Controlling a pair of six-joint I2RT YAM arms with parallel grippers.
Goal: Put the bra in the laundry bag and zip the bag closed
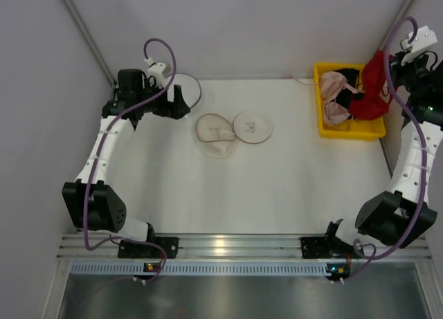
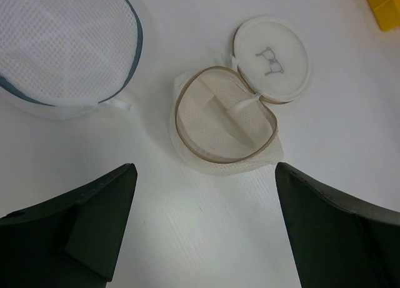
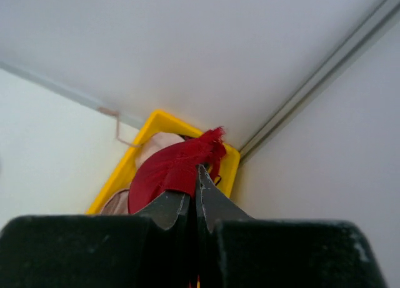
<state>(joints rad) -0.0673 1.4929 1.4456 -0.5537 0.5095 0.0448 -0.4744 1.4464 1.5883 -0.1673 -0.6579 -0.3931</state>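
Note:
The red bra hangs over the yellow bin at the back right, pinched in my right gripper. In the right wrist view the jaws are closed on the red fabric, gripper. The laundry bag lies open mid-table, its round lid with a dark mark flipped to the right. In the left wrist view the bag and lid lie ahead of my open, empty left gripper, which hovers at the back left.
A pale pink bra and a black garment lie in the yellow bin. A second mesh bag with a dark rim lies left of the laundry bag, under my left wrist. Walls close the table's back and sides.

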